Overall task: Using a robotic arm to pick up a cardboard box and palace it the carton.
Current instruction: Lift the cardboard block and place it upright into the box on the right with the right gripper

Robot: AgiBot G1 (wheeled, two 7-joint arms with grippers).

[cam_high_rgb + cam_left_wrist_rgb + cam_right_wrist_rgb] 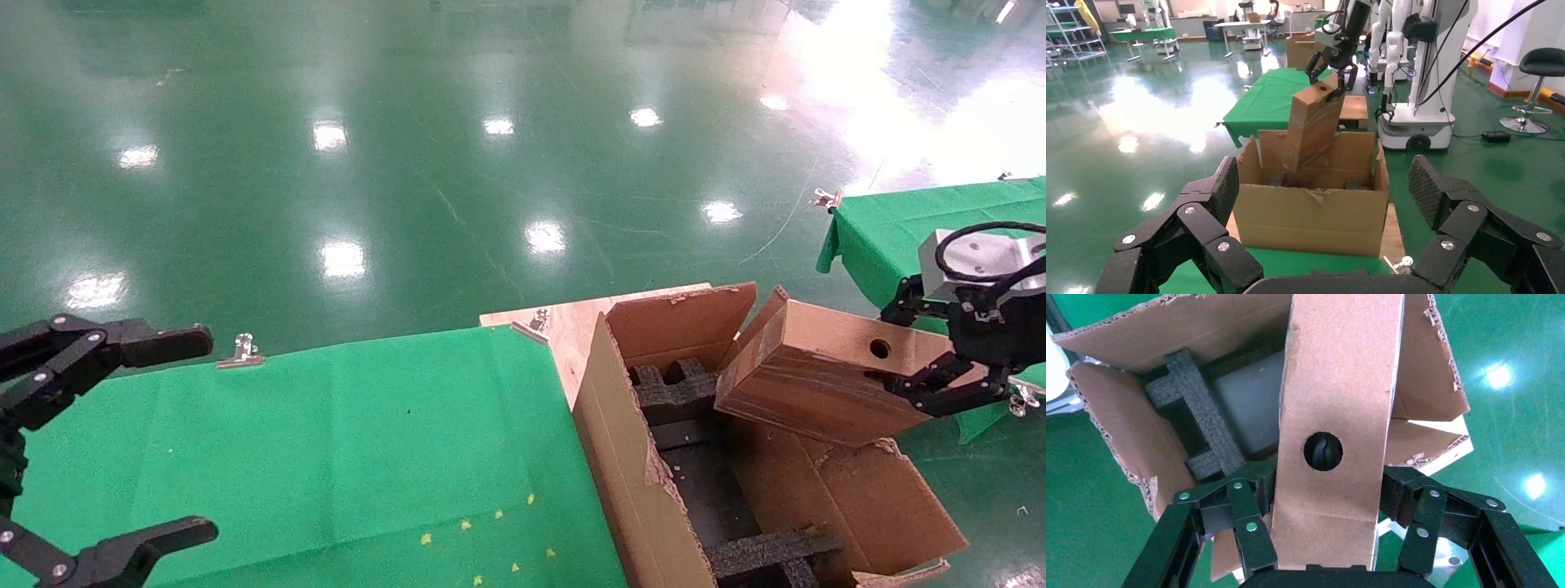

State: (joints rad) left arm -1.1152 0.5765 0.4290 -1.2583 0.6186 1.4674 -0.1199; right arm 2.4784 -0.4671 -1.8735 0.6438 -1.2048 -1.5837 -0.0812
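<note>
Brown cardboard box (817, 380) is clamped in my right end effector (927, 351), fingers pressed on its two broad faces near the holed end. In the right wrist view the black fingers (1248, 520) sit either side of the box (1333, 416) with the round hole between them.

Near side first: left end effector (122, 441) is parked over the green-covered surface (343, 441) at my left, fingers spread wide, nothing between them. Left wrist view confirms it (1321, 202): both pads apart, gap empty.

Next out, the carton (629, 457) stands just beside the surface's right edge, top open, flaps torn. Black foam inserts (670, 392) show inside.

Box orientation: long axis is tilted, not level. The holed end is up and toward my right, at the end effector; the far end points down and left into the carton mouth. From the left wrist view the box (1312, 119) stands steeply, lower end dipped below the carton (1309, 214) rim, upper end held by the right end effector (1333, 70). I can't tell if the lower end touches the foam.

Farther right, a second green-covered surface (882, 237) sits behind the right arm. Beyond everything, glossy green floor (409, 147).
</note>
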